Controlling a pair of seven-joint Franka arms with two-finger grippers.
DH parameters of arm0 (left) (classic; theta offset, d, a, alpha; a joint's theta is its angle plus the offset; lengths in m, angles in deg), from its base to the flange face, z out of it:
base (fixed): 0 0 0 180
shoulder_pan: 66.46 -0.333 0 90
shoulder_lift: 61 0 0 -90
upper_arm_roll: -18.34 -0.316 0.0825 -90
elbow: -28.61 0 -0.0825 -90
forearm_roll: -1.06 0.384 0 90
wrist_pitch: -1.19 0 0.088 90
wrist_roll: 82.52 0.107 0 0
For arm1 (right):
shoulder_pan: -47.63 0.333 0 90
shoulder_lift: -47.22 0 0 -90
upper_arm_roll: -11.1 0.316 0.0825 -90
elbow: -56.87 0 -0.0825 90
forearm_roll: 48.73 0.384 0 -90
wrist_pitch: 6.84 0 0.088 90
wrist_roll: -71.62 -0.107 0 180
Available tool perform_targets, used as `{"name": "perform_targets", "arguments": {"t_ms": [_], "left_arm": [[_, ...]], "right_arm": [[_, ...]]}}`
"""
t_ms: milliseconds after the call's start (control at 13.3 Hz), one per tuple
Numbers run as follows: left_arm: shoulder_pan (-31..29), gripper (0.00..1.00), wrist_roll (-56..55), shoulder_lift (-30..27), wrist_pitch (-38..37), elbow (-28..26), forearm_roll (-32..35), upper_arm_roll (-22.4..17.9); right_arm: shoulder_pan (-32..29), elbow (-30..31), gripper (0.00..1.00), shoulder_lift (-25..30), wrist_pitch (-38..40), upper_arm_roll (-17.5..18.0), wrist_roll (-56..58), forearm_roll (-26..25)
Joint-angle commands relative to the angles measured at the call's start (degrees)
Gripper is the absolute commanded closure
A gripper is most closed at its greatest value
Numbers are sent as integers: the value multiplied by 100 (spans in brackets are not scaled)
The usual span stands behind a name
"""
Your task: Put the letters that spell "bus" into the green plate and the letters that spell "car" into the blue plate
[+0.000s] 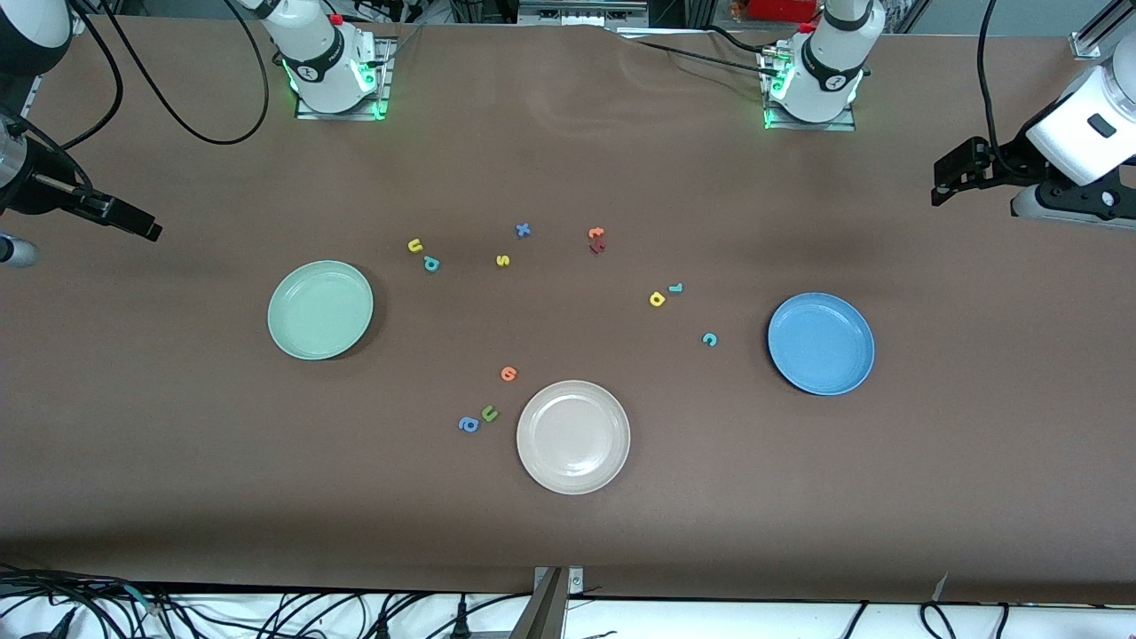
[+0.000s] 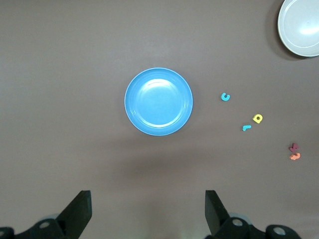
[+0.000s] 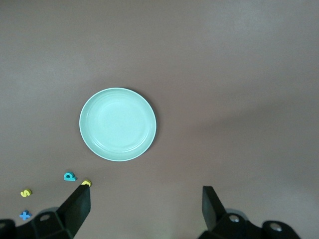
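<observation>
Both tools hanging wide open, empty, left tool over blue plate, right tool over green plate, beige plate sitting lower centre of frame, letters lying scattered mid-surface, nothing blocking.

Three round shallow plates lie on the table — one pale mint-green plate, one medium-blue plate, one beige plate. Twelve tiny foam letters are scattered between them — three yellow, three teal, two blue, two orange, one green, one dark red.

Mint green plate, blue plate (beige plate too)
</observation>
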Motion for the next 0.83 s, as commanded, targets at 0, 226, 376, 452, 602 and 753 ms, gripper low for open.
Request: {"name": "perform_targets", "arguments": {"t_ms": [0,226,376,452,602,753], "left_arm": [[12,0,91,79,-141,179,52,-19],[12,0,91,79,-141,179,52,-19],[3,0,91,79,-141,179,52,-19],[-5,0,91,79,-141,179,52,-19],[-5,0,91,79,-141,179,52,-20],[-5,0,91,79,-141,179,52,-19]], "right_arm": [[32,-20,1,12,113,-41,-27,39],[32,-11,1,3,122,-41,-28,39],[32,-20,1,-32,122,-41,-19,39],[32,-11,1,-41,113,-41,-27,39],[32,-20,1,-59,113,-41,-28,39],[32,-20,1,-59,113,-49,-19,30]]}}
